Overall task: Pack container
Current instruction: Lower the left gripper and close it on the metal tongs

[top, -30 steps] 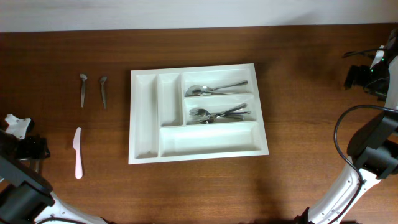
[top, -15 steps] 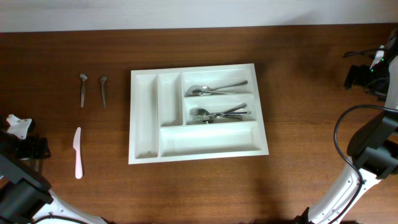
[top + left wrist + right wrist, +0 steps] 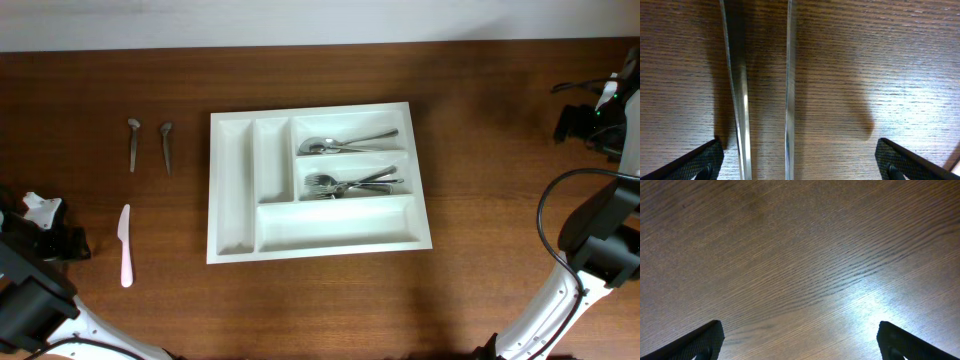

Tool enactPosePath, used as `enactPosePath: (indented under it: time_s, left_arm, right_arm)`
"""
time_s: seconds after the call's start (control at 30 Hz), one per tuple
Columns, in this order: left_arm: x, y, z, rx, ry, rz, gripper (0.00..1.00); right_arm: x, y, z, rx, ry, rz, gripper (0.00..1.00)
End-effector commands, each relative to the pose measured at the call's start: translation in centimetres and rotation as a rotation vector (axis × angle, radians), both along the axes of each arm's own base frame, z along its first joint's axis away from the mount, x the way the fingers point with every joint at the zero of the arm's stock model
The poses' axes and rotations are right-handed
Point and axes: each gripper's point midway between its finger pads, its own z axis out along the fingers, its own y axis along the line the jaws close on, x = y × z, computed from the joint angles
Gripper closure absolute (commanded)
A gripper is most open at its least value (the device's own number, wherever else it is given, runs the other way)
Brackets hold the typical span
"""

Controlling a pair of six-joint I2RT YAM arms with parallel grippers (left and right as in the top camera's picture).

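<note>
The tray (image 3: 232, 190) sits mid-table, spoons (image 3: 345, 144) and forks (image 3: 350, 183) already inside; a white knife (image 3: 125, 245) and two small metal pieces (image 3: 133, 143) wait outside (work remains). Both left gripper (image 3: 797, 157) and right gripper (image 3: 800, 337) gape, empty.

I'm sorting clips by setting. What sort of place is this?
Probably a robotics lab bench staged for kitchen sorting: a bare wooden table, a white cutlery tray holding spoons and forks, and a left arm and right arm at its ends.

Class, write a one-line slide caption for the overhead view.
White cutlery tray on a wooden table, spoons and forks in two compartments; a pale plastic knife lies left of it.
</note>
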Motion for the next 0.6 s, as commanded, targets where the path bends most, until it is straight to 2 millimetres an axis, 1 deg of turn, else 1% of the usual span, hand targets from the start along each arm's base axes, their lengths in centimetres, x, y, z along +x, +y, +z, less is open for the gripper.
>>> enactPosePath:
  time_s: [0.0,0.03,0.07,0.13,0.23,0.27,0.3,0.4,0.57]
  left_arm:
    - [-0.02,0.08,-0.17,-0.003,0.002,-0.016,0.05]
    - [0.00,0.11,-0.17,-0.002,0.002,-0.016,0.11]
    - [0.04,0.15,-0.17,0.000,0.000,-0.015,0.22]
    - [0.09,0.20,-0.18,0.002,-0.002,-0.015,0.30]
    - [0.09,0.19,-0.18,0.001,-0.002,-0.015,0.32]
    - [0.08,0.18,-0.18,0.001,-0.002,-0.015,0.35]
    - [0.09,0.19,-0.18,0.002,-0.002,-0.015,0.41]
    - [0.09,0.19,-0.18,0.002,-0.002,-0.016,0.53]
    - [0.01,0.29,-0.18,0.007,0.003,-0.016,0.56]
  right_arm:
    - [0.10,0.19,0.45,-0.003,-0.012,-0.005,0.01]
    - [0.10,0.19,0.45,-0.003,-0.012,-0.005,0.01]
    - [0.10,0.19,0.45,-0.003,-0.012,-0.005,0.01]
    - [0.10,0.19,0.45,-0.003,-0.012,-0.005,0.01]
    - [0.10,0.19,0.45,-0.003,-0.012,-0.005,0.01]
    - [0.10,0.19,0.45,-0.003,-0.012,-0.005,0.01]
    - [0.10,0.19,0.45,-0.003,-0.012,-0.005,0.01]
    - [0.10,0.19,0.45,-0.003,-0.012,-0.005,0.01]
    - [0.10,0.19,0.45,-0.003,-0.012,-0.005,0.01]
